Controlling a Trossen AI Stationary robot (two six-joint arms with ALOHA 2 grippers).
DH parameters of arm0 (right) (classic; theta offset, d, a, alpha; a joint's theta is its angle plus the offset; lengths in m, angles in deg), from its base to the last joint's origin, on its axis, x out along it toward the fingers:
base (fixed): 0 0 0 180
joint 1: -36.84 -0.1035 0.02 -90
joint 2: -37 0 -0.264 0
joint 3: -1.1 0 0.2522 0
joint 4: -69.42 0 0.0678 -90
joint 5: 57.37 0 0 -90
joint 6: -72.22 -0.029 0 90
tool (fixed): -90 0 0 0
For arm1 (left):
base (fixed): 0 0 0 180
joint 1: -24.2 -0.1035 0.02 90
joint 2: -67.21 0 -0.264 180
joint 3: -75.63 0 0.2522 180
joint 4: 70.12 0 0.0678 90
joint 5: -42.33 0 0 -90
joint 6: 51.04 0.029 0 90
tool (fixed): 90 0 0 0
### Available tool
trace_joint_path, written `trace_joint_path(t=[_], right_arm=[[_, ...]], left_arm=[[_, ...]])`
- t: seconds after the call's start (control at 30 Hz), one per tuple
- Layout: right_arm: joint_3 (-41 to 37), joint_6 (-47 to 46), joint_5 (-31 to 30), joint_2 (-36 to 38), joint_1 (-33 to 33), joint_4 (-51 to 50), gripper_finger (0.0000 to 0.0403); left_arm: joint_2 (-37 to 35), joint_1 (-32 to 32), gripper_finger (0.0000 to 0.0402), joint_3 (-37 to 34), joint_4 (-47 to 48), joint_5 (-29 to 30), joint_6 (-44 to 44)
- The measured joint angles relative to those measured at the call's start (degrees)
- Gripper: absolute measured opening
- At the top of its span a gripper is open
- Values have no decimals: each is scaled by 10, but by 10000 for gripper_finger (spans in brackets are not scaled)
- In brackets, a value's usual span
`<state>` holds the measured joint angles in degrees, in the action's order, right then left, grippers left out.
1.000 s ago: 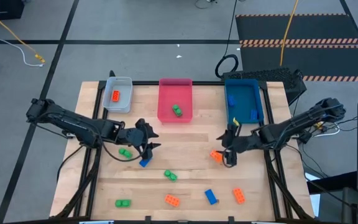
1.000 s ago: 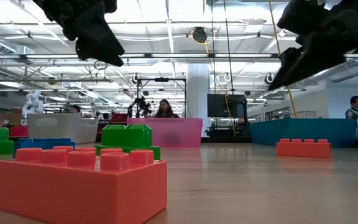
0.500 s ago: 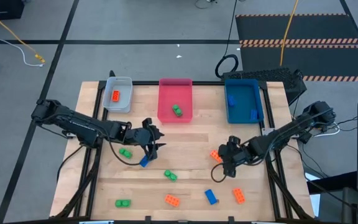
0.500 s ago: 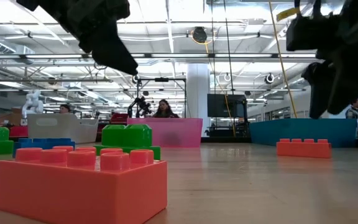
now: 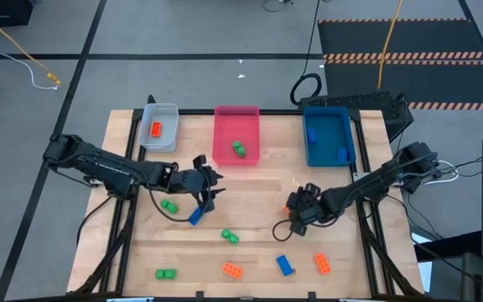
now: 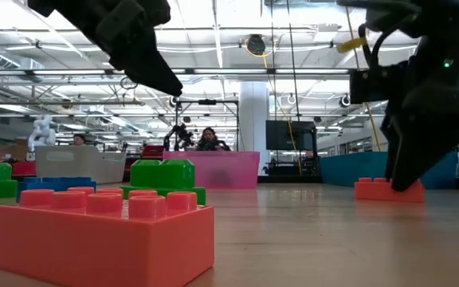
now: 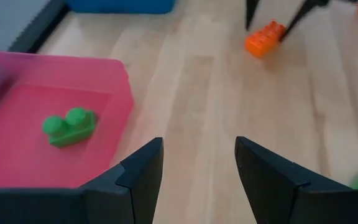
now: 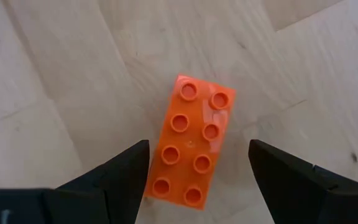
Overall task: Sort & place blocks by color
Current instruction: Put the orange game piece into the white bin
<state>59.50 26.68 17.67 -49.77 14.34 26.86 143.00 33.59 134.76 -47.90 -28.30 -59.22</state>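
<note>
I see an orange eight-stud block [image 8: 195, 149] on the pale wood-grain table [image 8: 55, 74], framed by my right gripper's [image 8: 197, 180] dark fingers [image 8: 118, 176]. From above, the grey tray [image 5: 161, 127] carries an orange block [image 5: 156, 128], the pink tray [image 5: 236, 134] a green block [image 5: 239, 149], and the blue tray [image 5: 329, 135] blue blocks [image 5: 312, 135]. Loose on the wood lie green [image 5: 169, 205], blue [image 5: 284, 265] and orange [image 5: 232, 269] blocks, and both arms are dark.

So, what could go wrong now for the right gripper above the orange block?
The right gripper is open with its fingers either side of the orange block, but the block lies slightly skewed between them, so closing may twist or push it away. Also, the left gripper hovers open near the pink tray; the arms might crowd each other mid-table.
</note>
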Motion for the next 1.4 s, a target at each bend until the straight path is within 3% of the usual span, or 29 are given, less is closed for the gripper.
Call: trace_joint_path(t=[0.23,0.5,0.77,1.1,1.23,1.4], right_arm=[[0,30,-23,-26,0,5,246],[0,62,-48,-27,-5,3,131],[-1,150,-77,-29,-3,56,131],[-1,419,-168,33,40,301,131],[-1,518,-156,81,57,395,131],[-1,589,-81,93,80,475,131]], left_arm=[[0,-1,202,0,-14,22,-15],[0,-1,202,0,-26,22,-31],[0,1,202,0,-38,13,-47],[0,22,202,0,-120,-29,102],[0,22,202,0,-129,-29,138],[0,15,203,0,-147,-30,122]])
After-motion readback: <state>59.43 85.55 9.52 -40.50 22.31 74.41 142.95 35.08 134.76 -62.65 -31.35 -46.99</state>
